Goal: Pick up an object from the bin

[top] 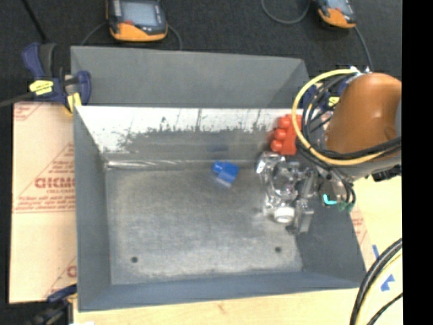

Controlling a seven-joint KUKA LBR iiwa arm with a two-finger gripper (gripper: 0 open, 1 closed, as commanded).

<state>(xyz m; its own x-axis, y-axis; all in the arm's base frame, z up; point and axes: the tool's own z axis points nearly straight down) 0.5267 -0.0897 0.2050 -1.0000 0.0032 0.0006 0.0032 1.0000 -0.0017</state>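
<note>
Grey metal bin (189,284), floor mostly bare. Two loose things seen, both toward the far wall.

Arm enters over the bin's right edge. The wrist carries a rounded orange-brown cover (362,114) with looped cables (306,124) around it. Below it the gripper (283,196) hangs down at the right side of the bin floor, close to the right wall, roughly midway between the far and near walls.

Gripper state: cannot tell whether it is wide or narrow, as the metal parts run together from this angle. Nothing can be made out held in it.

Red block (283,137) – chunky and stepped in shape, in the far right corner against the far wall. It sits just beyond the gripper, and whether the two touch cannot be told.

Small blue piece (225,172) – boxy, on the floor near the middle of the far wall, left of the gripper and apart from it and from the red block
</note>
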